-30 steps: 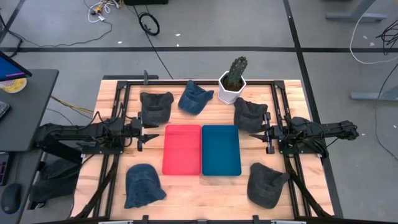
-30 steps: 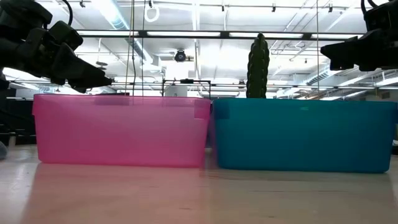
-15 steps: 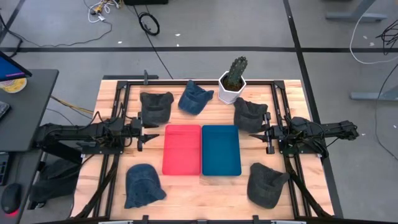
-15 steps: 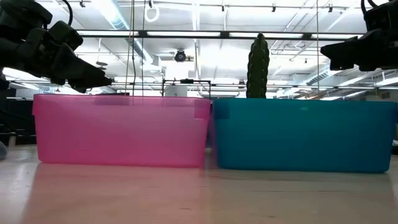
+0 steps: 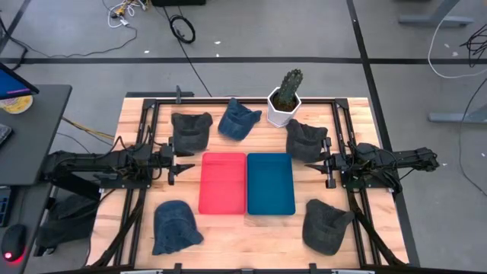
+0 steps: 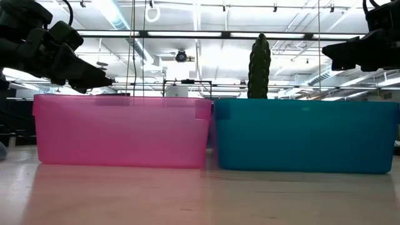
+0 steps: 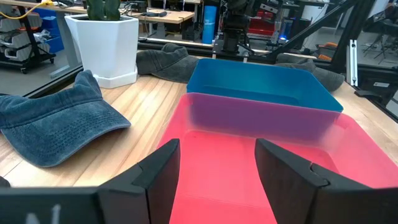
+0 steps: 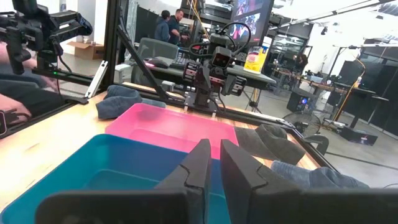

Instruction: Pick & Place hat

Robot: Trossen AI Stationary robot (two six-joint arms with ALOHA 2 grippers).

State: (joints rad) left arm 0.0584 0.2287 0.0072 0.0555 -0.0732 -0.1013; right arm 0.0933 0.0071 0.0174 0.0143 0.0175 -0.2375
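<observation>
- The left tool point(image 5: 181, 162) hangs beside the red bin's point(image 5: 223, 183) left edge with its fingers point(image 7: 163, 175) spread apart and nothing between them; it looks parked there so it can reach hats on that side.
- The right tool point(image 5: 326, 162) mirrors it just right of the blue bin point(image 5: 270, 183), fingers point(image 8: 200, 163) almost together with only a narrow gap, holding nothing.
- The two bins sit touching side by side in the middle of the counter point(image 5: 137, 122), probably so either arm can drop into them; both look empty.
- No hat is picked yet: a dark cap point(image 5: 306, 140) lies near the right tool, another dark cap point(image 5: 190, 129) near the left.
- A blue cap point(image 5: 239, 119) lies beside the potted cactus point(image 5: 285, 97) at the back.
- A blue hat point(image 5: 175, 227) and a dark hat point(image 5: 326, 224) lie at the front corners.
</observation>
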